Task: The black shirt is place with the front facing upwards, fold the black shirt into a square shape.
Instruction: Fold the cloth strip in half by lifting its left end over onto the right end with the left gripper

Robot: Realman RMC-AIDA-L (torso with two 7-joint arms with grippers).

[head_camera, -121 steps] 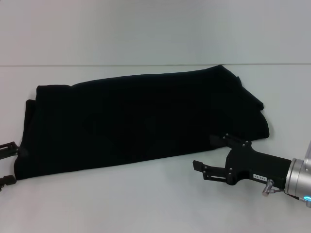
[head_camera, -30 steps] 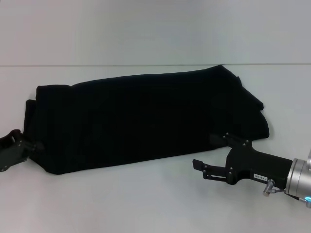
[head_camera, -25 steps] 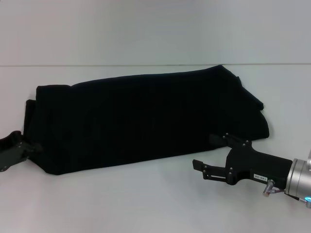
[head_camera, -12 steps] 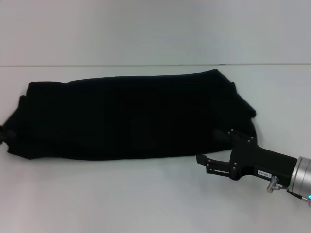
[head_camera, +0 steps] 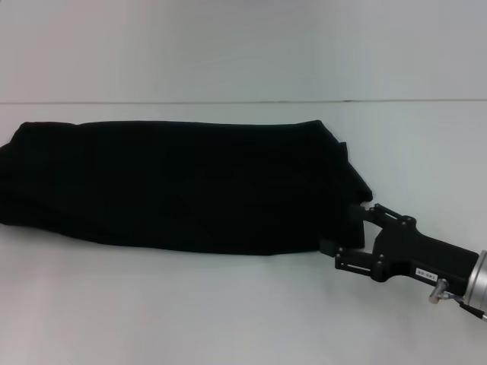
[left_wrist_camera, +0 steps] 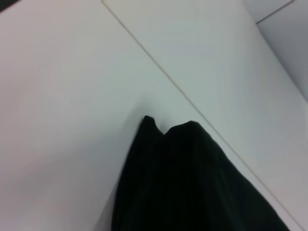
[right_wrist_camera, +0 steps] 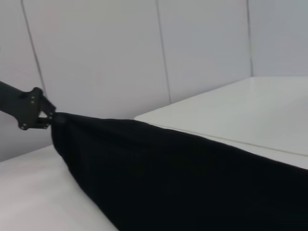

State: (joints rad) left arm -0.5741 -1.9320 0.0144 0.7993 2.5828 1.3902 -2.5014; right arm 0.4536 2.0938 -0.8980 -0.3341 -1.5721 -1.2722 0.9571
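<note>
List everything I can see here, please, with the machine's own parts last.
black shirt: one, black, folded into a long band, stretched across the table between both grippers.
table: one, white, under the shirt.
wall: white panels with seams, behind the table.
right gripper: one, black, on the shirt's right end, near the table's front right.
left gripper: one, black, seen only from the right wrist camera, pinching the shirt's far end; it is outside the head camera's picture.

A white table (head_camera: 228,304) stands against a pale wall (right_wrist_camera: 120,57) with thin vertical seams.
</note>
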